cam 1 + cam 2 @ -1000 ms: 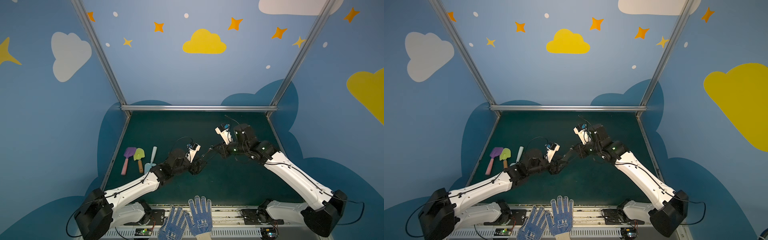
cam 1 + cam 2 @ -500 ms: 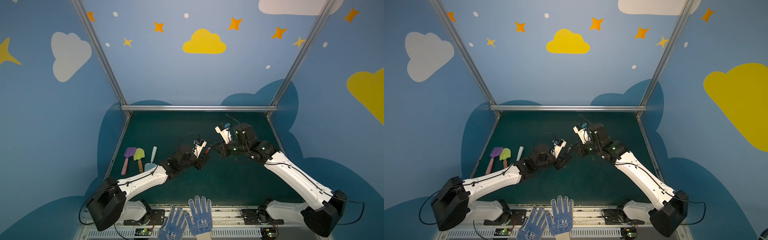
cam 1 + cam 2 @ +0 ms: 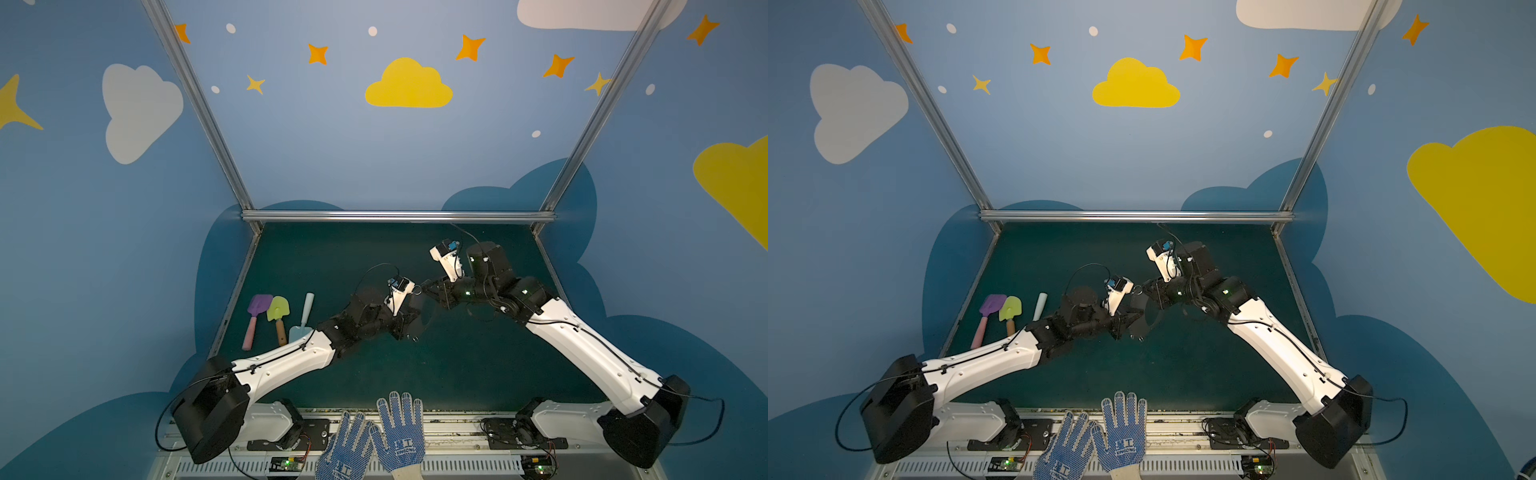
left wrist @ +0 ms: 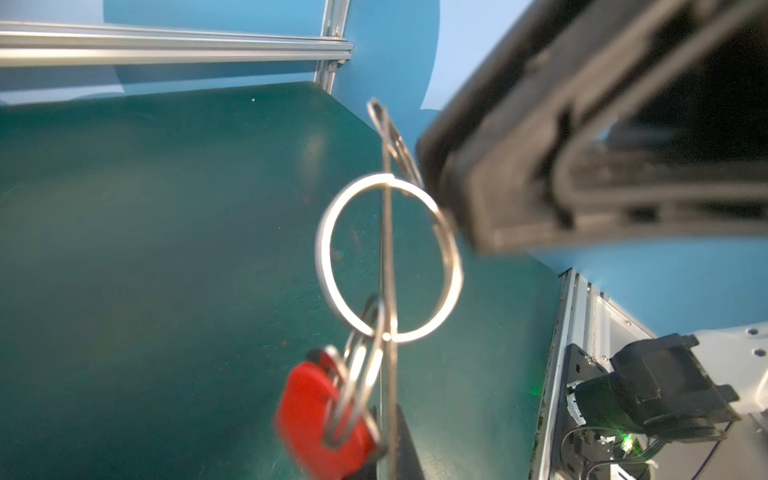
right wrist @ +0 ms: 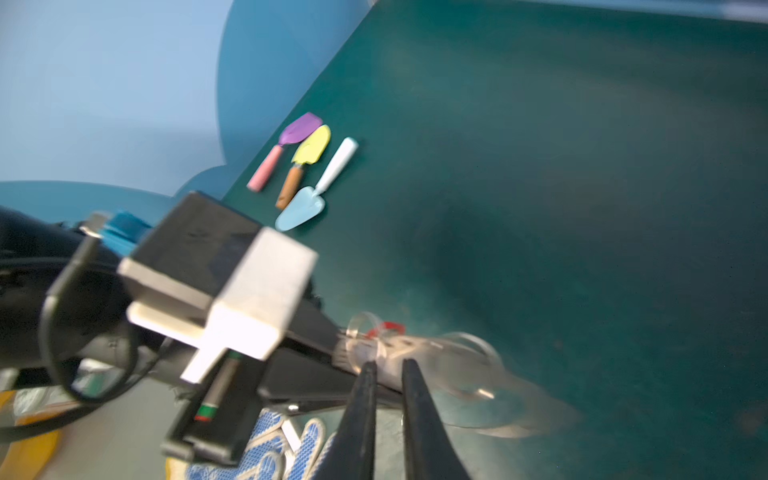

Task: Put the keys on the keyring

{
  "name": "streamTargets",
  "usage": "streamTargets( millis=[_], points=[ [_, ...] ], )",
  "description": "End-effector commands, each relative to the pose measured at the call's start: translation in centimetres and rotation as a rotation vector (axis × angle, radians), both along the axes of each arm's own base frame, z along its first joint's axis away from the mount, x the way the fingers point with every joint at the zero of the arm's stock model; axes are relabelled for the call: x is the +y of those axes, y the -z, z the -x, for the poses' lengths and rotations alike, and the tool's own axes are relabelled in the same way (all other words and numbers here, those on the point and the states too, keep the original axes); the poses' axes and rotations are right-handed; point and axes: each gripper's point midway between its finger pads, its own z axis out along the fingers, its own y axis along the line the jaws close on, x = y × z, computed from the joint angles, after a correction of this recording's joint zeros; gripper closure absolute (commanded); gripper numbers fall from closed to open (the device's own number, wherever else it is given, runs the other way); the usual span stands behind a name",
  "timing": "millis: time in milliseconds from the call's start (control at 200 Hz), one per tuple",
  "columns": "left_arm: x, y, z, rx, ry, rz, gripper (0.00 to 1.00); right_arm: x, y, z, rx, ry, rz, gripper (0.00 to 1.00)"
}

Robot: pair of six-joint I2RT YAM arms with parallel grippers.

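The left gripper [image 3: 409, 322] is clamped tight on the keyring [image 4: 386, 249] and holds it in the air above the middle of the green table [image 3: 457, 374]. In the left wrist view the grey plate shows edge-on as a thin upright line, with one dark finger [image 4: 401, 444] beside its lower end. A large wire ring [image 4: 322, 253] sits through the plate's rim. Lower down, a cluster of smaller rings [image 4: 361, 374] carries the keys [image 4: 316, 411]. Only the red tag shows clearly there; the metal key itself cannot be made out.

The right gripper [image 5: 389, 365] meets the keyring from the other side. Its two dark fingers [image 5: 365, 395] stand a narrow gap apart, with their tips at the blurred plate. In the left wrist view its dark body touches the large ring. Whether anything sits between its fingers cannot be told.

In both top views the two grippers meet near the table's centre. Three toy shovels [image 3: 270, 311] lie close together near the left edge. A pair of blue dotted gloves [image 3: 390, 436] rests at the front rail.
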Motion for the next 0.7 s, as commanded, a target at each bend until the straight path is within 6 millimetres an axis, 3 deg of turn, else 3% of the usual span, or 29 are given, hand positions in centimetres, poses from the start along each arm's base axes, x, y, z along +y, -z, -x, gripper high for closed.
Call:
streamTargets(
  millis=[0, 225, 396, 486, 551, 696],
  points=[
    [0.6, -1.9, -0.1, 0.016, -0.018, 0.091, 0.96, -2.0, -1.4, -0.7, -0.048, 0.084, -0.013, 0.74],
    [1.5, -3.8, -0.3, 0.048, -0.026, 0.201, 0.96, -5.3, 0.4, -0.1, -0.009, 0.161, -0.091, 0.60],
    [1.5, -6.0, 0.2, 0.056, 0.014, 0.288, 0.96, -4.5, 1.4, 1.1, 0.022, 0.074, -0.247, 0.59],
    [1.5, -7.1, 0.6, 0.063, 0.039, 0.327, 0.96, -4.2, 1.0, 1.3, -0.005, 0.042, -0.319, 0.54],
    [1.5, -8.1, 1.0, 0.057, 0.060, 0.354, 0.96, -4.2, 0.7, 1.3, -0.019, 0.028, -0.362, 0.42],
    [1.5, -9.0, 1.6, 0.059, 0.094, 0.382, 0.96, -4.0, -0.4, 1.3, -0.037, -0.011, -0.444, 0.41]
  ],
)
